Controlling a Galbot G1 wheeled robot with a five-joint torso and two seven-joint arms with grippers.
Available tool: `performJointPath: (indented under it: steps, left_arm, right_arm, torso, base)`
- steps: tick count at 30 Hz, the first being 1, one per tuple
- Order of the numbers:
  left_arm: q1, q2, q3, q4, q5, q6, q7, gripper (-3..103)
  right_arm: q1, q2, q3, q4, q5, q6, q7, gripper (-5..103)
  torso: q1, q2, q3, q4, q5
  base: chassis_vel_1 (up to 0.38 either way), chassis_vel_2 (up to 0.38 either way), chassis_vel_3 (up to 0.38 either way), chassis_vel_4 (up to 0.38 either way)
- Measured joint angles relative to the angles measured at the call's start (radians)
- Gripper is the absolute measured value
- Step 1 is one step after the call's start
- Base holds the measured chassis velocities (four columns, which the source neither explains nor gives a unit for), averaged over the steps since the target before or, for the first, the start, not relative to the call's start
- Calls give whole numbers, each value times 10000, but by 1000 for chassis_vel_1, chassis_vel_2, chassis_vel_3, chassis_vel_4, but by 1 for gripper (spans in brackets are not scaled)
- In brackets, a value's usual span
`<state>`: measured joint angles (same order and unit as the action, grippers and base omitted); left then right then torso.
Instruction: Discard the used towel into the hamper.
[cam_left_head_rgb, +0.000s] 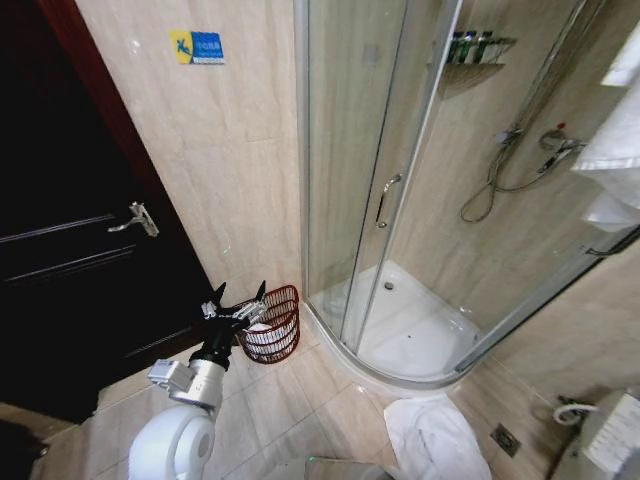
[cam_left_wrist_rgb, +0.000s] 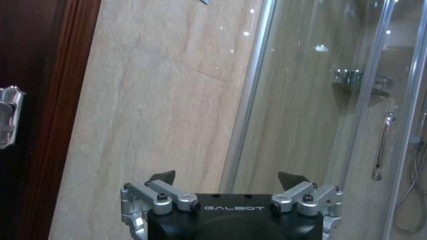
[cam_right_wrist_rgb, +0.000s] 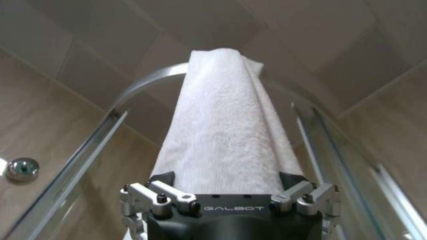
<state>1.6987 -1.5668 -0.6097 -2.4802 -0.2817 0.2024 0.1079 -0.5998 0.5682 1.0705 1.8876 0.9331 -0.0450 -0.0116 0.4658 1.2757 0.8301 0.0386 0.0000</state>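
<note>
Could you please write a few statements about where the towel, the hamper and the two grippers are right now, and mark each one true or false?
1. The right gripper is shut on the white towel. True.
2. The left gripper is holding a towel. False: it is open, with nothing between its fingertips, beside the hamper.
3. The hamper stands on the tiled floor between the dark door and the glass shower enclosure. True.
4. The hamper has tipped onto its side. False: it stands upright.
5. A white towel on the floor lies in front of the shower. True.
</note>
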Motion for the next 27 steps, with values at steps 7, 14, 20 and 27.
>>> performJointPath:
  steps: [7, 14, 20, 27]
  left_arm:
    - [0, -3, 0, 0, 0, 0, 0, 100]
    - [0, -3, 2, 0, 0, 0, 1, 100]
    - [0, -3, 1, 0, 0, 0, 0, 100]
    - [0, -3, 2, 0, 0, 0, 0, 100]
  right_arm:
    - [1280, -928, -787, -930, 270, -449, -7, 100]
    - [2129, -1367, -1470, -1180, 1073, -780, -61, 100]
    - [2639, -1230, -2133, -1074, 1945, -1025, -60, 100]
    - [3796, -1218, -3519, -1540, 1407, -1298, 87, 100]
  torso:
    - [1, 0, 0, -1, 3]
    - [0, -1, -1, -2, -3]
    - [0, -1, -1, -1, -1]
    - [0, -2, 0, 1, 2]
  base:
    - [0, 0, 0, 0]
    - [0, 0, 0, 0]
    - [0, 0, 0, 0]
    - [0, 0, 0, 0]
